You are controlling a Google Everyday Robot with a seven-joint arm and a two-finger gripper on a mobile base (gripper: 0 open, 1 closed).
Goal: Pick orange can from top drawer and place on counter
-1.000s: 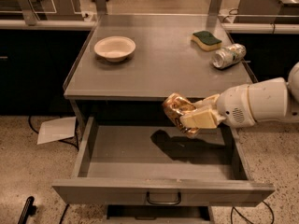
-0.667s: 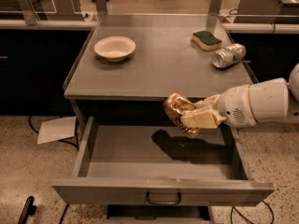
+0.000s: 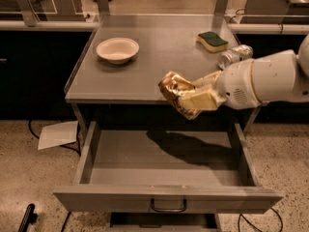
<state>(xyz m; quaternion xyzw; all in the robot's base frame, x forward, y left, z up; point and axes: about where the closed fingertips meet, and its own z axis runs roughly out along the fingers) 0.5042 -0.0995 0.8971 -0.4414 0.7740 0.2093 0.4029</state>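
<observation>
Here we saw the arm [image 3: 265, 79] reaching in from the right edge of the view, its thick white forearm lying nearly level and pointing left, with the wrist tipped slightly downward. At its end, the gripper [image 3: 186, 98] hung in the air in front of the counter's front edge and above the open top drawer [image 3: 120, 168]. Its cream fingers [image 3: 199, 100] were pinched on the orange can [image 3: 173, 87], one on the near side and one on the far side of the crumpled body. The can sat tilted in that grasp, its dented gold side facing us, clear of both the drawer floor and the counter [image 3: 164, 62]; in the view it overlapped the counter's front lip. A dark shadow [image 3: 186, 149] of arm and can lay across the drawer's grey floor, right of centre. The drawer was pulled well out, its flat front panel and small dark handle [image 3: 168, 206] nearest us. On the counter stood a white bowl [image 3: 117, 49] at the left, a green-topped sponge [image 3: 212, 41] at the back right, and a silver-and-green can [image 3: 235, 55] lying on its side just behind the arm. A sheet of paper [image 3: 58, 134] lay on the floor to the left.
</observation>
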